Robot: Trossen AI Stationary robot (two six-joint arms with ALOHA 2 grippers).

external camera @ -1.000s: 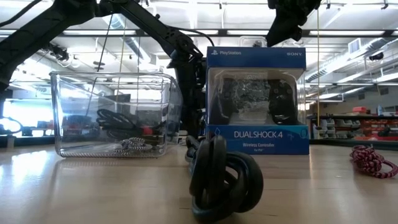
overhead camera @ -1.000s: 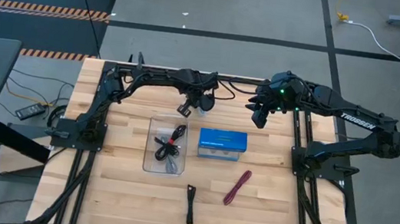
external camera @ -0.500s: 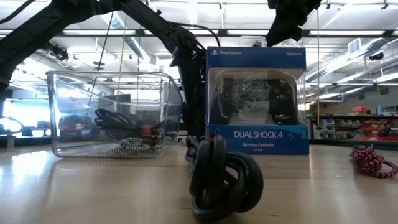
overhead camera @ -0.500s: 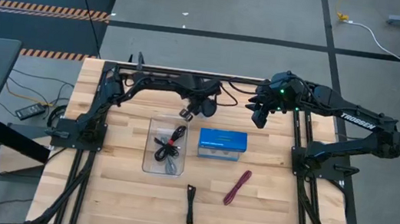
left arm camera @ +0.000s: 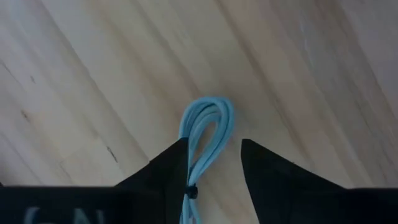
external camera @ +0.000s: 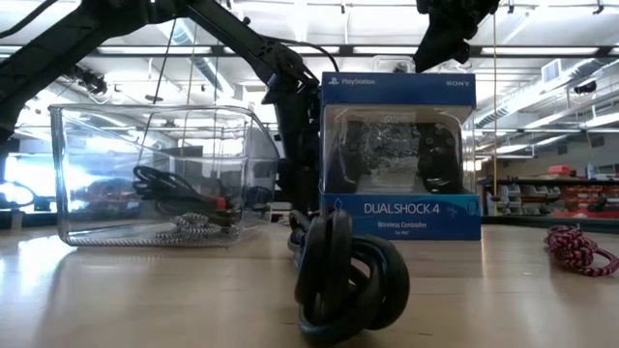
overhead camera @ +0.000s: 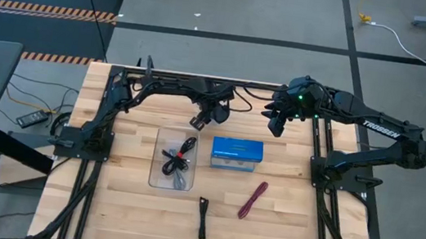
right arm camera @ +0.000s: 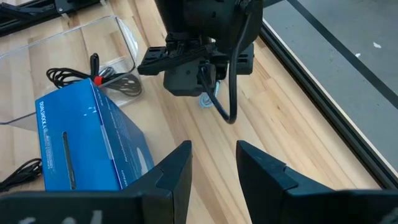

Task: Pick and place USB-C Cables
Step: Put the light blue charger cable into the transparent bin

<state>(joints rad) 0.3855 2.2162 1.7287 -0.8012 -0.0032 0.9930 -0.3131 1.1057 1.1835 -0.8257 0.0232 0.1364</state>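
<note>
Seen from above, the left end effector (overhead camera: 197, 122) hangs low over the wooden worktop (overhead camera: 282, 219) at about 12 o'clock from the clear plastic tray (overhead camera: 163, 138), and its wrist camera shows the light blue USB-C cable (left arm camera: 206, 134) lying on the wood between its two dark fingers (left arm camera: 168, 168), which stand narrowly parted on either side of the loop without clearly pressing it. In the right wrist view only a small bit of that blue loop shows under the left arm's tool. The tray holds a tangle of cable bundles: a black cable (overhead camera: 171, 162) with a red tie and a pale braided bundle (overhead camera: 179, 179) at its near end. At 3 o'clock from the tray, just beside it, stands the blue DualShock 4 controller box (overhead camera: 236, 153). A second black cable (overhead camera: 202, 217) lies at roughly 5 o'clock from the tray, near the front edge, and the maroon-pink cable (overhead camera: 253, 199) lies at 5 o'clock from the box. The right end effector (overhead camera: 275, 128) hovers at 1 o'clock from the box, empty, its fingers (right arm camera: 174, 168) moderately apart.
</note>
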